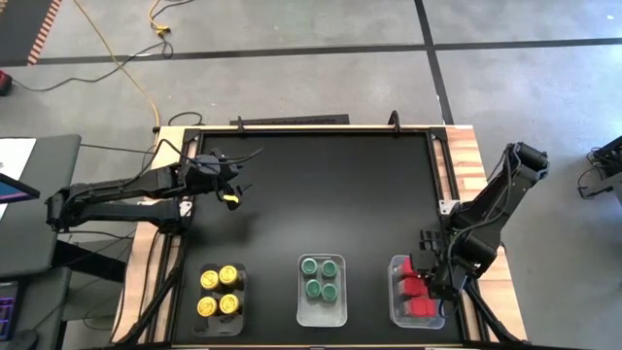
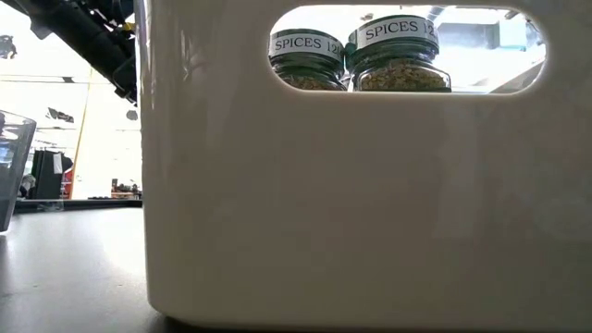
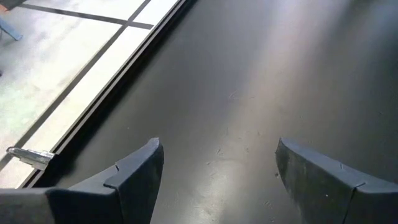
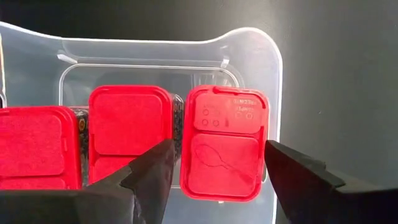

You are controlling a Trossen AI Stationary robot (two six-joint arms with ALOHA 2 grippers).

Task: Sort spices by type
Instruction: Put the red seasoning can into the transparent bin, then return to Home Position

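Observation:
Dark spice jars stand sorted in three clear trays along the table's near edge: yellow round lids (image 1: 220,292) at the left, green round lids (image 1: 321,277) in the middle, square red lids (image 1: 416,292) at the right. In the low view, two green-lidded jars (image 2: 393,55) show through the middle tray's handle slot. My right gripper (image 1: 429,268) points steeply down over the red tray (image 4: 267,56), part open around one red-lidded jar (image 4: 225,146) beside two others (image 4: 127,134). My left gripper (image 1: 231,194) hangs open over bare table at the far left, with nothing between its fingers (image 3: 140,174). My right gripper has the jar's square red lid (image 4: 261,155) between its two fingers, one on each of two opposite sides. The fingers come from above, pointing steeply down. The jar stands upright inside the tray at its far end. The lid hides the jar's body and foot.
The black table top (image 1: 330,185) lies bare between the arms and the trays. A raised rim (image 1: 292,124) runs along the far edge. The middle tray's pale wall (image 2: 351,203) fills most of the low view.

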